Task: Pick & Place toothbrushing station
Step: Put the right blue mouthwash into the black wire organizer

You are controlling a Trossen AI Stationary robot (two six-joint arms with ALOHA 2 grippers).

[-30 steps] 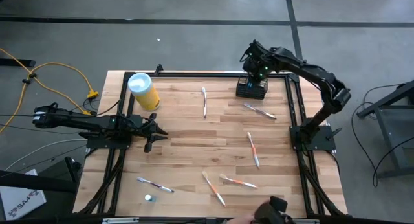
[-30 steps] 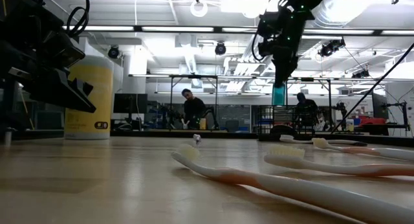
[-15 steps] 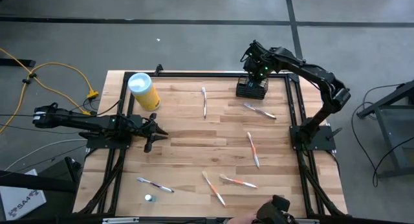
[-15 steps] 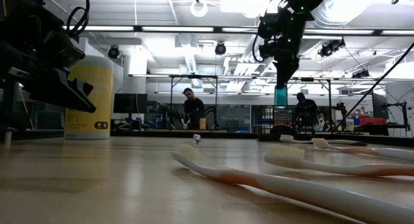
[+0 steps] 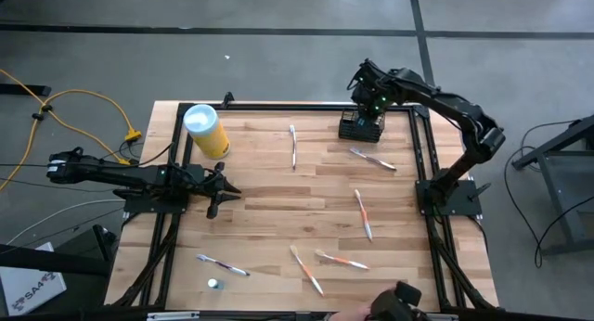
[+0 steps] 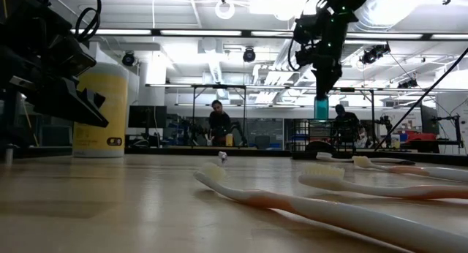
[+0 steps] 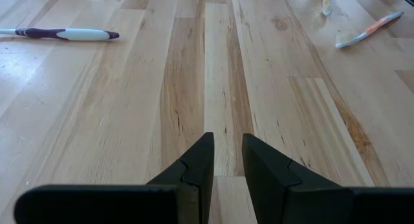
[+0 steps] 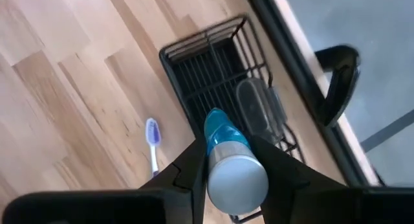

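The toothbrushing station, a small black wire-mesh basket [image 5: 361, 127] [image 8: 220, 68], stands on the table's far right part. My right gripper [image 5: 374, 100] [image 8: 233, 166] hangs above it, shut on a blue toothpaste tube [image 8: 223, 136] [image 6: 321, 107] with a silver cap. A clear oblong object [image 8: 259, 111] lies in the basket. My left gripper [image 5: 223, 189] [image 7: 226, 153] waits low over the table's left side, empty, its fingers a narrow gap apart. My right gripper pinches the tube between its two fingers [image 8: 189, 164], on the tube's sides close to the capped end [image 8: 236, 179]. The fingers point down from above. The tube hangs upright below them, cap up and blue end [image 6: 321, 115] down, clear of the basket.
A yellow canister with a white lid [image 5: 206, 129] [image 6: 101, 110] stands at the far left. Several toothbrushes lie scattered on the wood, one with a purple head [image 8: 152, 136] right beside the basket. Black frame rails [image 5: 278, 106] run along the table's edges. People show in the room beyond.
My right gripper has drifted a little toward the table's right edge with the tube, staying above the basket and keeping the tube upright.
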